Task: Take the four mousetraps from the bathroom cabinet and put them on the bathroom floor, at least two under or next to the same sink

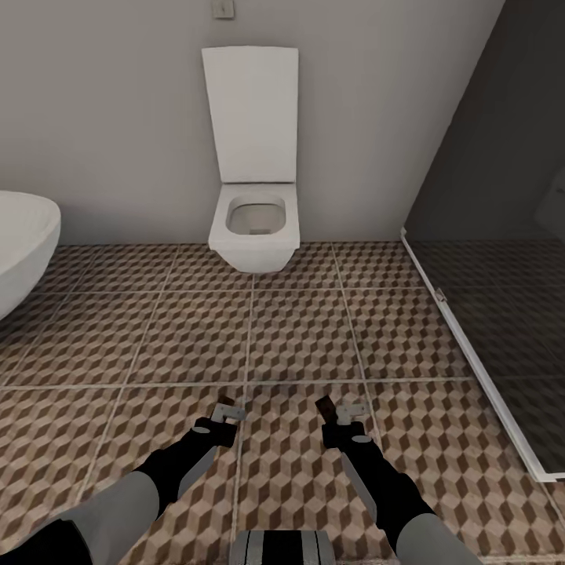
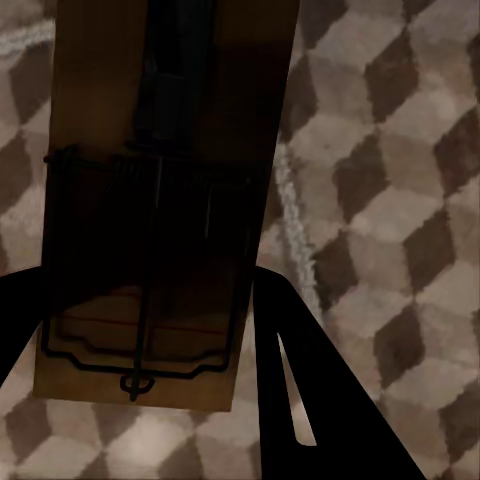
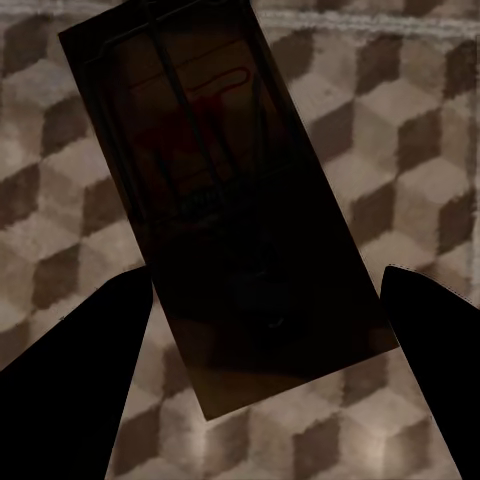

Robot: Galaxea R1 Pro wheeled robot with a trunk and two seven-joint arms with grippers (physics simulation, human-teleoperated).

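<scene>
Mousetrap [image 2: 160,200] in the left end effector [image 1: 222,416], another mousetrap [image 3: 225,210] in the right end effector [image 1: 339,414], both clamped and held low over the patterned bathroom floor [image 1: 298,337]. Toilet [image 1: 255,224] ahead, a white basin [image 1: 23,243] off to the left. The risk, I'd say: setting them down here, too far from the sink. The wrist views show wire and wood; from the head they're mere specks.
</scene>
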